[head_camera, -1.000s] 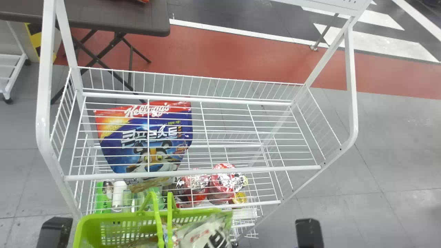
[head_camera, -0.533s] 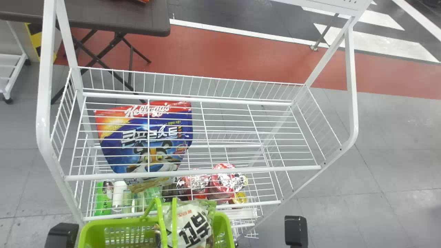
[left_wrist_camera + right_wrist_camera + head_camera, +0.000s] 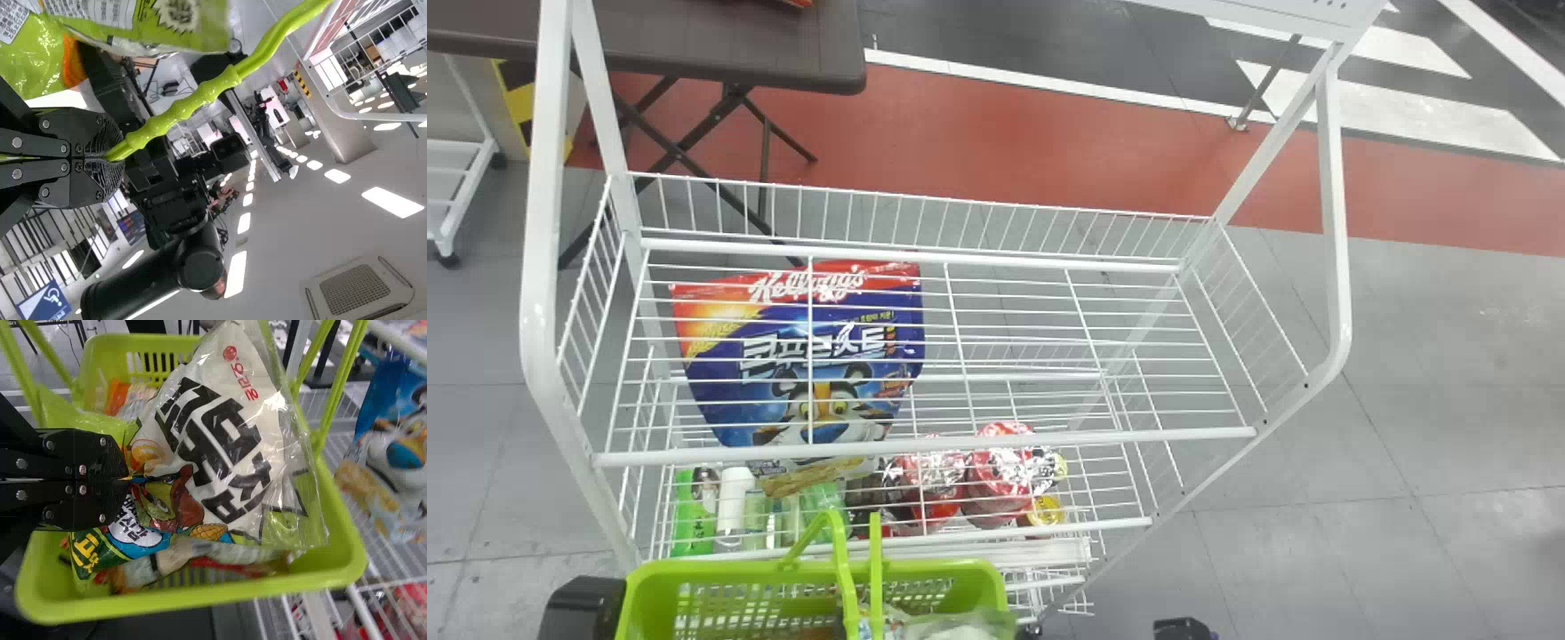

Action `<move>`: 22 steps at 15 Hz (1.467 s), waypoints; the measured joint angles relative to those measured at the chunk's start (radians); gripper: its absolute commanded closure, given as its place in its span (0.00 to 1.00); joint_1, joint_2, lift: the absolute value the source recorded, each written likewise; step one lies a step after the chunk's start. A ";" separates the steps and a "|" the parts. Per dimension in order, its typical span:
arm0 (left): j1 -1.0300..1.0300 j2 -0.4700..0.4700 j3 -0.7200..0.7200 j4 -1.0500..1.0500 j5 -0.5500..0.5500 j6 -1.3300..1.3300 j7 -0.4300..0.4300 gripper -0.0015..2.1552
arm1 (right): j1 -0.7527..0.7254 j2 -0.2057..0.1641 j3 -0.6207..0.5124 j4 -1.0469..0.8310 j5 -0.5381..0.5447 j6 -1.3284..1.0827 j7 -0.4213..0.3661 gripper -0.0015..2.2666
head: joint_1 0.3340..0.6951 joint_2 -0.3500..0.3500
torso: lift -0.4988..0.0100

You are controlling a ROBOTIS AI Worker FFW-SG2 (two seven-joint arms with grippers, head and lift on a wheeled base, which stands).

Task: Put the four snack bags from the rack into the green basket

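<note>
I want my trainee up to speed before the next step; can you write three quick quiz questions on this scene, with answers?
1. Multiple choice: what are the left gripper's jaws shut on?
A) a wire of the rack
B) the basket handle
C) a snack bag

2. True or false: the right gripper's jaws are shut on the white snack bag, over the green basket.

3. Fill in: seen through the wires of the rack, the blue bag has a ____ band across its top.

Key: 1 B; 2 true; 3 red.
</note>
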State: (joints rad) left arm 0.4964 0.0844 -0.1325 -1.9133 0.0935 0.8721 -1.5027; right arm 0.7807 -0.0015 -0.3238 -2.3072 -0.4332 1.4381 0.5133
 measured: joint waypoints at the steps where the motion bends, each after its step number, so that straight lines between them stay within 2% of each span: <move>1: -0.002 0.000 -0.002 0.000 0.000 0.000 0.001 0.99 | 0.000 0.000 -0.028 0.004 0.003 0.009 0.000 0.00 | 1.00 0.00 | 0.97; 6: -0.012 -0.002 -0.024 0.004 -0.006 0.004 0.010 0.99 | 0.000 0.000 -0.111 -0.048 -0.014 0.066 0.012 0.03 | 1.00 0.00 | 0.97; 9: -0.006 -0.001 -0.023 0.004 -0.006 0.005 0.010 0.99 | 0.000 0.000 -0.122 -0.098 -0.017 0.016 0.063 0.03 | 1.00 0.00 | 0.97; 12: 0.001 -0.001 -0.023 0.002 -0.006 0.005 0.012 0.99 | 0.002 0.000 -0.102 -0.112 -0.009 -0.247 0.082 0.02 | 1.00 0.00 | 0.97; 15: 0.007 -0.002 -0.027 -0.001 -0.010 0.005 0.015 0.99 | 0.024 0.000 -0.043 -0.126 0.029 -0.637 0.080 0.03 | 1.00 0.00 | 0.97; 20: 0.017 -0.002 -0.033 -0.006 -0.016 0.005 0.026 0.99 | 0.055 0.000 0.111 -0.149 0.201 -1.153 -0.120 0.03 | 1.00 0.00 | 0.97; 22: 0.024 -0.001 -0.032 -0.007 -0.016 0.002 0.023 0.99 | 0.053 0.000 0.141 -0.101 0.251 -1.321 -0.171 0.03 | 1.00 0.00 | 0.97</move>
State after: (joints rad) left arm 0.5204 0.0831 -0.1642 -1.9200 0.0775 0.8744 -1.4795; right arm 0.8340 -0.0015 -0.1831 -2.4081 -0.1822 0.1171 0.3428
